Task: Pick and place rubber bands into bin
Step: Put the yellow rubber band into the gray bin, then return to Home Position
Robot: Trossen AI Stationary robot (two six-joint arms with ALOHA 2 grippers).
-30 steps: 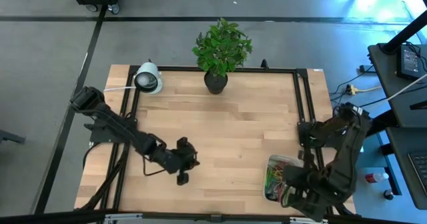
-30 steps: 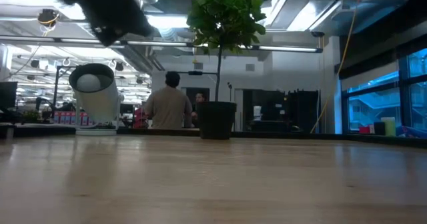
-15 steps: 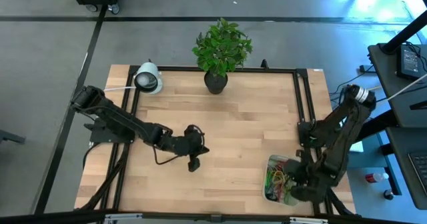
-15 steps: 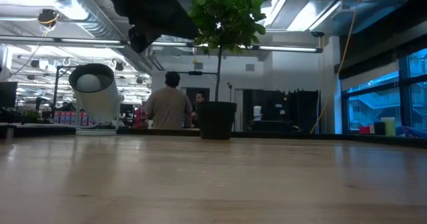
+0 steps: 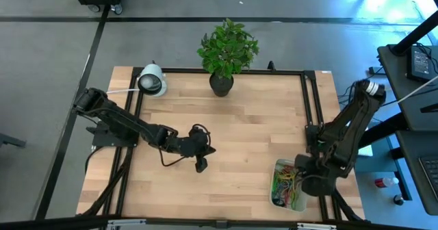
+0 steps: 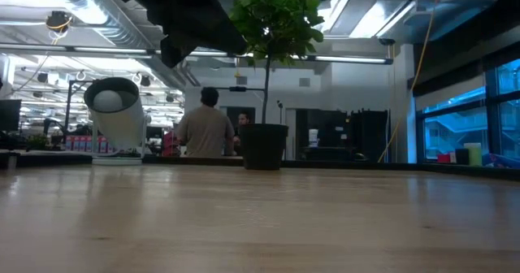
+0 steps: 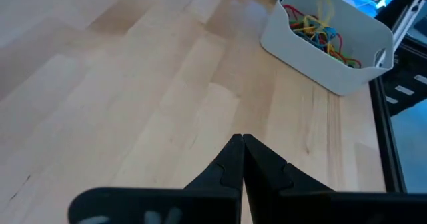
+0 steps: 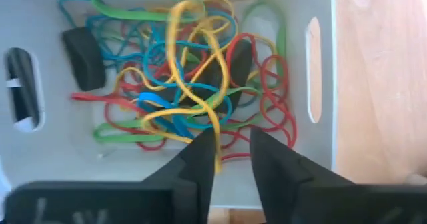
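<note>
Right gripper directly over the bin, jaws parted around a hanging yellow band; left gripper shut and empty at mid-table.

High view: the bin sits at the table's near right corner with the rubber bands heaped inside; the right gripper hangs just above its right side, while the left gripper is well apart at centre. Low view: a dark arm at upper left and bare wood show. Left wrist view: the left gripper has its tips pressed together, holding nothing, and the bin lies ahead. Right wrist view: the right gripper stands narrowly open straight above the pile, and a yellow band dangles lengthwise down between the fingers; whether it is free of them I cannot tell.
</note>
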